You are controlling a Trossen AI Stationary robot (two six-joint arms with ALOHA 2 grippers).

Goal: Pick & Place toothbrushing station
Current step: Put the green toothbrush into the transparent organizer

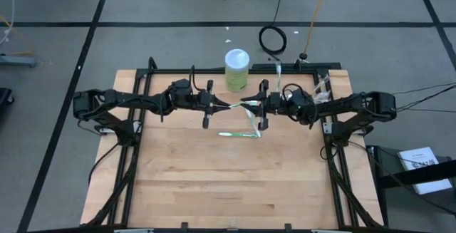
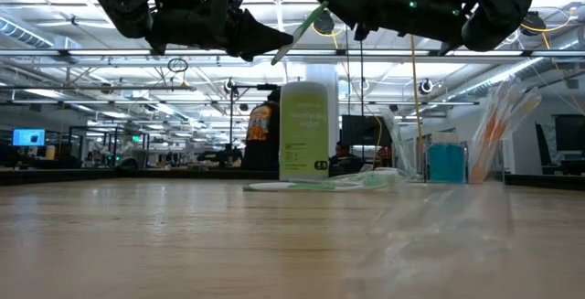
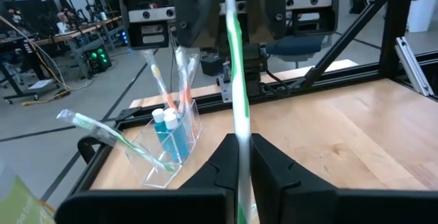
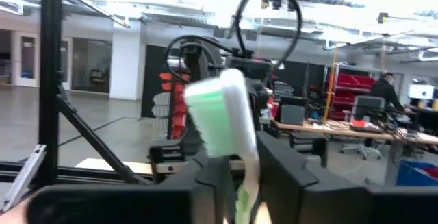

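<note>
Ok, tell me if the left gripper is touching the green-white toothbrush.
Touching. The left wrist view shows the left gripper with both fingers pressed against the green-white toothbrush.

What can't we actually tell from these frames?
- Right gripper grip on the green-white toothbrush: high view too small; right wrist view blurred, brush head fills it.
- Count of toothbrushes in the clear cup: high view too small, low view blurred.
- Lime-green cylinder label: too small to read.
</note>
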